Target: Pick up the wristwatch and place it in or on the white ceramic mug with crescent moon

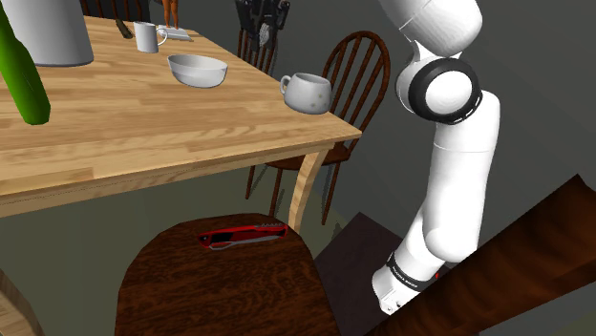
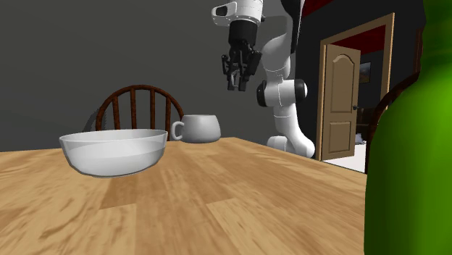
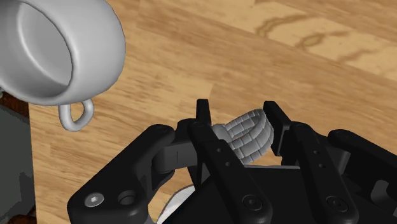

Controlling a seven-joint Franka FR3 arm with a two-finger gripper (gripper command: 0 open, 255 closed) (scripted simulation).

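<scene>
Pincer (image 3: pixel 239 118) around wristwatch (image 3: pixel 252 135), near mug (image 3: pixel 57 48)

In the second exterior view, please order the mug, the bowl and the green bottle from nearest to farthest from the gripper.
1. Mug: below the gripper, which holds the wristwatch; at the table's far edge.
2. Bowl: nearer the camera, on the view's left.
3. Green bottle: closest to the camera, at the view's right edge.

Grey, ribbed wristwatch (image 3: pixel 252 135); speckled pale-grey mug (image 3: pixel 44 51); light wood-grain table (image 3: pixel 210 57); black pincer (image 3: pixel 238 119); green bottle (image 2: pixel 409 159); white bowl (image 2: pixel 114 152).
</scene>
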